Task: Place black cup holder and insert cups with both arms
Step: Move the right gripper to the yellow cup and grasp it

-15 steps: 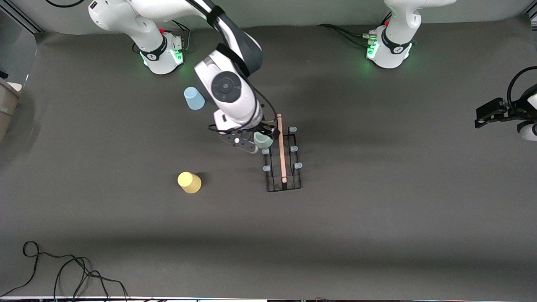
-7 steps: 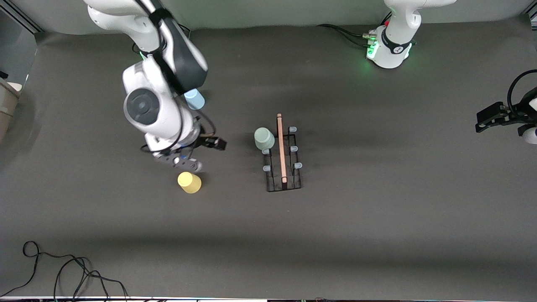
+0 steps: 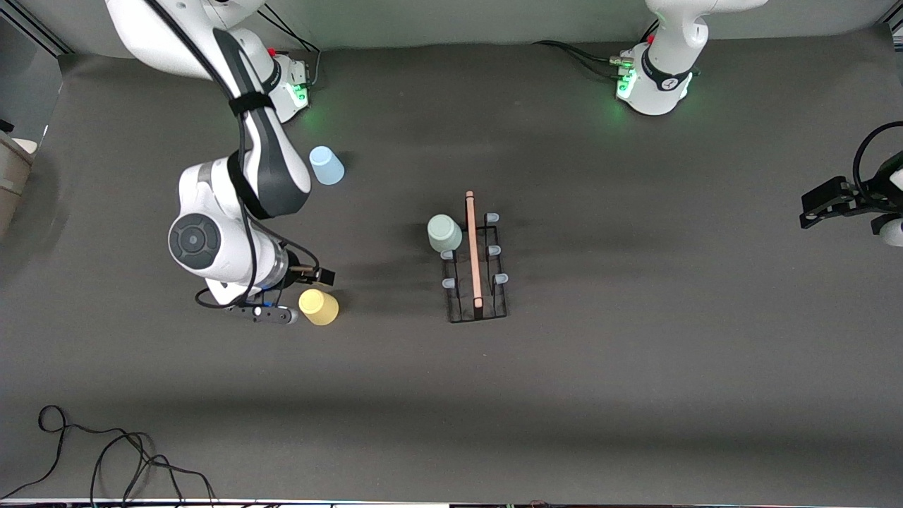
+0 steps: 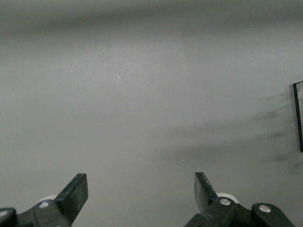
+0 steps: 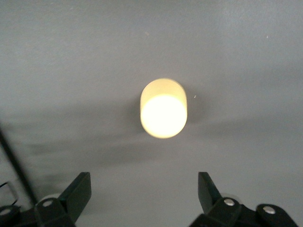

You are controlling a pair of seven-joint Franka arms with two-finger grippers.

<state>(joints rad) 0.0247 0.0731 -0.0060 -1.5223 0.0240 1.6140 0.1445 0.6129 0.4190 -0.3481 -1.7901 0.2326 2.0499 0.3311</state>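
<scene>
Room lies open all around the black cup holder (image 3: pixel 477 267), which stands near the middle of the table (image 3: pixel 635 367). A grey-green cup (image 3: pixel 444 233) sits on one of its pegs toward the robots' edge. The right gripper (image 3: pixel 296 296), fingers spread wide and empty, hangs well above the table beside the yellow cup (image 3: pixel 319 307) (image 5: pixel 163 115), which stands upside down and untouched. The light blue cup (image 3: pixel 326 165) stands nearer the right arm's base. The left gripper (image 3: pixel 822 201) (image 4: pixel 141 191) waits released at the left arm's end of the table, its arm partly cut off. A loose cable (image 3: pixel 106 458) lies at the camera-side corner.
</scene>
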